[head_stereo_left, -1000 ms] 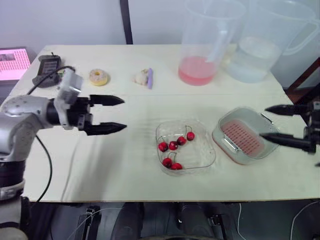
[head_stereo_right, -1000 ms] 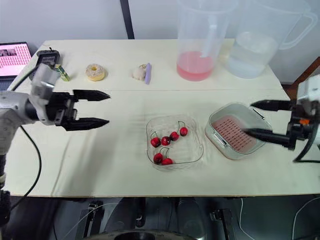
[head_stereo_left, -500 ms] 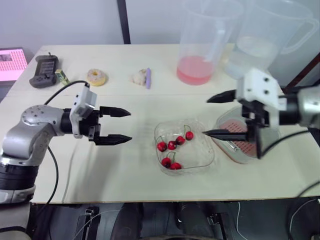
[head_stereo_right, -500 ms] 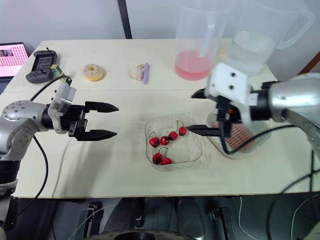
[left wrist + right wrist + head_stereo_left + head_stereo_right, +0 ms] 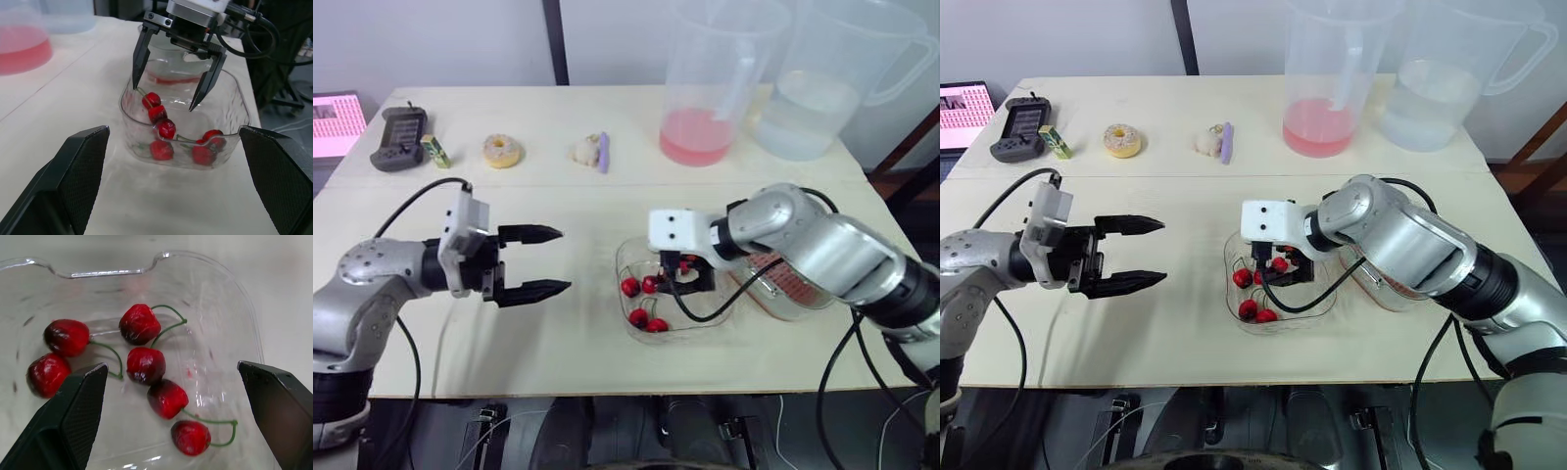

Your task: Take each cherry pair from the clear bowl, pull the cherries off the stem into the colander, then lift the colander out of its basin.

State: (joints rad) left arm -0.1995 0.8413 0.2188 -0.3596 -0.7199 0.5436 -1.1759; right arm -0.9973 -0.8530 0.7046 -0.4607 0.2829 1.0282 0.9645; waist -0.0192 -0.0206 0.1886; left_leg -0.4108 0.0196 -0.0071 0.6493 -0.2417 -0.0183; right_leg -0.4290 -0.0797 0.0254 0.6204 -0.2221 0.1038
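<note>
The clear bowl [image 5: 625, 257] stands at the table's middle front and holds several red cherries [image 5: 638, 317] on green stems. My right gripper [image 5: 165, 96] points down into the bowl, open, its two fingertips either side of the upper cherries [image 5: 157, 113] without touching them. In the right wrist view the cherries [image 5: 145, 364] lie between its open fingers [image 5: 73, 421]. My left gripper [image 5: 563, 258] hovers open over the table, left of the bowl, with nothing in it. The red colander [image 5: 791, 282] sits in its clear basin [image 5: 785, 313] right of the bowl, partly hidden by my right arm.
Two tall clear jugs stand at the back right, one with pink liquid [image 5: 705, 137], one with water [image 5: 808, 117]. A doughnut [image 5: 502, 150], a pale lump with a purple stick [image 5: 593, 152], and a black device [image 5: 401, 137] lie along the back left.
My right arm has swung left from beside the colander to over the bowl and turned its open fingers down among the cherries. The left gripper has stayed open left of the bowl.
</note>
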